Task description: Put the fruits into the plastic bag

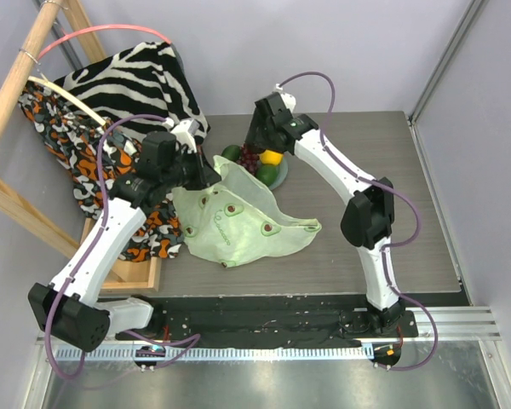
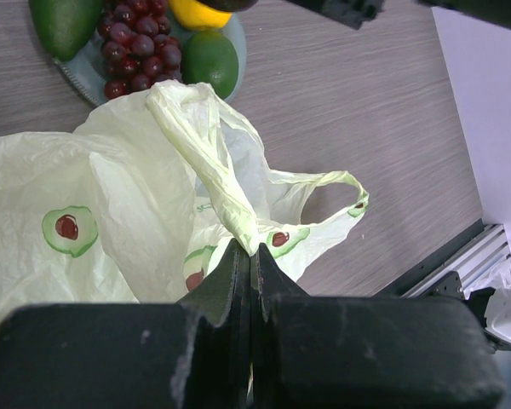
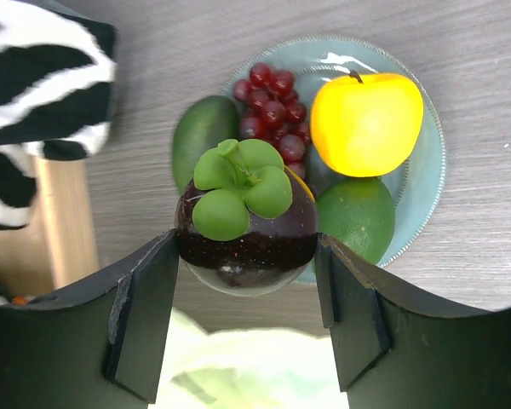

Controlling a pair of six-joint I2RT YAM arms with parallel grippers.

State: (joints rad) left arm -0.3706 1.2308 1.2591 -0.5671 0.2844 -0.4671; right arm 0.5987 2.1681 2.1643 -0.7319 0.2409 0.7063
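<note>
The pale green plastic bag with avocado prints lies mid-table; it also shows in the left wrist view. My left gripper is shut on a twisted handle of the bag and lifts it. My right gripper is shut on the dark purple-brown round fruit with a green leafy cap, held above the grey-blue plate. On the plate lie the green avocado, the grape bunch, the yellow apple and the green lime. In the top view the right gripper is over the plate.
A zebra-striped cloth hangs over a wooden rack at the back left, with an orange patterned cloth below it. The table's near edge has a black rail. A grey wall bounds the right side.
</note>
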